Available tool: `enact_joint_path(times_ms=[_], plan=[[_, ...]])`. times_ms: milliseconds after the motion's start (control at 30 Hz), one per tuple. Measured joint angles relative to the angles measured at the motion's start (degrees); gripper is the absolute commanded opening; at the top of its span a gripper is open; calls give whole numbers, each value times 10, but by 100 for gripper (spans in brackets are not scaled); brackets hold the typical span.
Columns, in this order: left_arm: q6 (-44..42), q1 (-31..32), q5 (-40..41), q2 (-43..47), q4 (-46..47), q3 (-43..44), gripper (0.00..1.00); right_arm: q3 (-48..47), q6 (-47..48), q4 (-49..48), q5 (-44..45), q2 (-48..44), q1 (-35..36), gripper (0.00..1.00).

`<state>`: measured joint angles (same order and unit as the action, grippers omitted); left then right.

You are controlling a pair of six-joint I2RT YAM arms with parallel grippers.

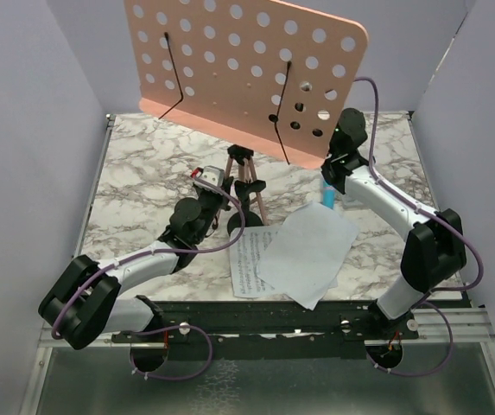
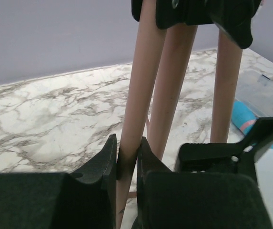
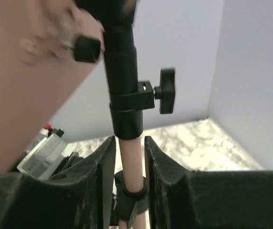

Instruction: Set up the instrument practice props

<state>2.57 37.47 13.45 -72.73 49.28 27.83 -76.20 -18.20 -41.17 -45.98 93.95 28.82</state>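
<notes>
Pink and dotted with holes, the music stand (image 1: 230,95) stands upright on its thin tripod legs (image 1: 245,186) on a marble-patterned table (image 1: 143,173), gripped low by one arm and bracketed higher up by the other. The left gripper (image 2: 126,153) is closed narrowly on one of the legs. Its two black fingers (image 2: 103,167) press against either side of the pink tube well above its lower end, and the other two legs rise just beyond and to the right. The right gripper (image 3: 129,141) sits higher up the stand, its fingers close on both sides of the pink pole (image 3: 129,162), directly below a black collar (image 3: 126,102) with a knob (image 3: 167,90). They are not actually clamping the pole, as a thin sliver of gap seems to show on each side. Just to the right of the left gripper is a small black mic stand (image 2: 212,155). Beyond that lies the blue microphone (image 2: 243,119), which sits just below the right arm's wrist in the overhead view, with a clear plastic box (image 2: 262,88) behind it. Two white pages (image 1: 307,251) lie flat between the two arms, nearer their bases than either gripper, the blank-looking one overlapping the one printed with music.
</notes>
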Motion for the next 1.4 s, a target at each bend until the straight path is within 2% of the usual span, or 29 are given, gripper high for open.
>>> enact_joint_path(times_ms=[167,433,767,1200,1400], plan=[[5,-18,48,5,2,-2,0,-36,-29,-55,2,-10,-28,57],[9,-22,73,6,1,-2,0,-72,-60,-82,-13,-3,-29,74],[15,-32,130,6,-14,4,0,-72,-65,-89,-20,29,-30,79],[-23,-5,149,6,-42,20,0,-61,-69,-89,-47,74,-30,84],[-51,21,158,2,-48,28,0,-115,-92,-90,-71,131,-30,85]])
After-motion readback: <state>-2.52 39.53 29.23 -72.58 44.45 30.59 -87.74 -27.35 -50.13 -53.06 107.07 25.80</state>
